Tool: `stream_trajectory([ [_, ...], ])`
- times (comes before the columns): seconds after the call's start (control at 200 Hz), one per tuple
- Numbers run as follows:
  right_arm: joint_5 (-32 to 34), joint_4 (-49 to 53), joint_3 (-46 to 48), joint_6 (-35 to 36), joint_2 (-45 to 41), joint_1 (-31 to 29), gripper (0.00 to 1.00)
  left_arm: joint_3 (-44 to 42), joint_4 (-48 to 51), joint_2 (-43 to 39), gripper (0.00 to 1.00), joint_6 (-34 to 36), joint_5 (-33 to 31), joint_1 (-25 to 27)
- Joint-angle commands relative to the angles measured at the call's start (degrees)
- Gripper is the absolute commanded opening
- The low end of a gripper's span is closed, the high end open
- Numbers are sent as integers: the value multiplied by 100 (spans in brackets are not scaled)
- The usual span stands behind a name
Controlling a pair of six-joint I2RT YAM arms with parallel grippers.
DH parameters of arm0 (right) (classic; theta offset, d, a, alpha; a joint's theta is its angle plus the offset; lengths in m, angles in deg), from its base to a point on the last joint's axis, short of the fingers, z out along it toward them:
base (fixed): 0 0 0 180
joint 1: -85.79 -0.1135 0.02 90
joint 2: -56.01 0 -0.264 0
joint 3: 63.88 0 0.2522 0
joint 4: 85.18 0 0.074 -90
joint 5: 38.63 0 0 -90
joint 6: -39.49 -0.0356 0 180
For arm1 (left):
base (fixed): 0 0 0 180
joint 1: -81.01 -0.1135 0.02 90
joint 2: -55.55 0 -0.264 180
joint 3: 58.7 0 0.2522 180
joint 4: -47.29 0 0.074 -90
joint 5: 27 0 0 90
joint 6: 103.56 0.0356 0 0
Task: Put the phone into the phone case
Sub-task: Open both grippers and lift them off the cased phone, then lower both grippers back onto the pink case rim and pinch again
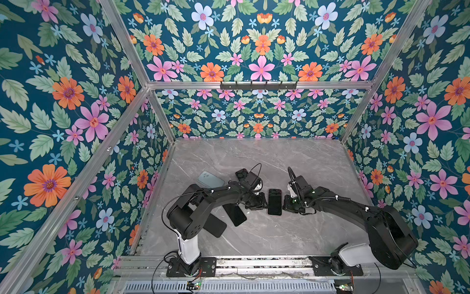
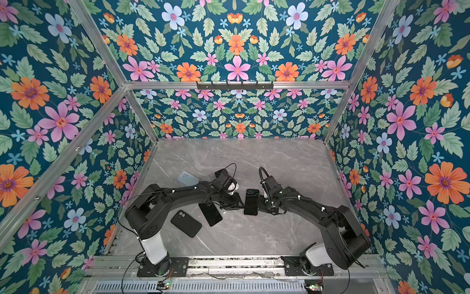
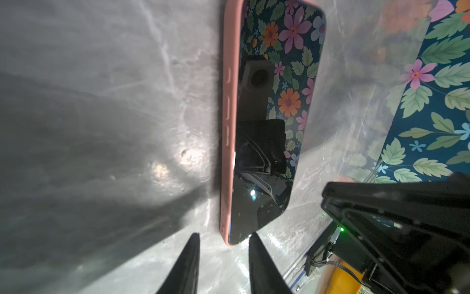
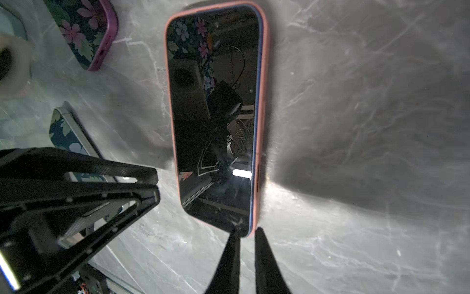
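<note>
Pink phone case [image 4: 264,76] is holding the phone [image 4: 213,127]; left fingers [image 3: 190,259] are gaping astride its corner, right fingers [image 4: 230,252] nearly meeting at its rim, grip unclear.

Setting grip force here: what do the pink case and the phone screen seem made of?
The pink case looks like matte silicone or soft plastic: dull, with moulded button bumps. The phone screen looks like glossy glass: it mirrors the wallpaper.

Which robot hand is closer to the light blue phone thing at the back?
Left. The left end effector sits on the side of the pink-cased phone facing the light blue phone thing; the right end effector sits across that phone, farther away.
</note>
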Motion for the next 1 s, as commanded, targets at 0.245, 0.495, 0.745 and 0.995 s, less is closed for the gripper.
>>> stream_trajectory([
  [0.245, -529, -438, 192, -286, 244, -1, 28, -131, -130, 84, 40, -139, 323, 148],
  [0.495, -661, -610, 313, -379, 342, 0, 34, -49, -233, 287, 40, -201, 412, 271],
  [0.745, -722, -754, 347, -406, 488, -8, 35, -62, -313, 396, 35, -210, 411, 304],
  [0.995, -801, -932, 356, -441, 705, -66, 29, -5, -296, 460, 29, -184, 385, 304],
])
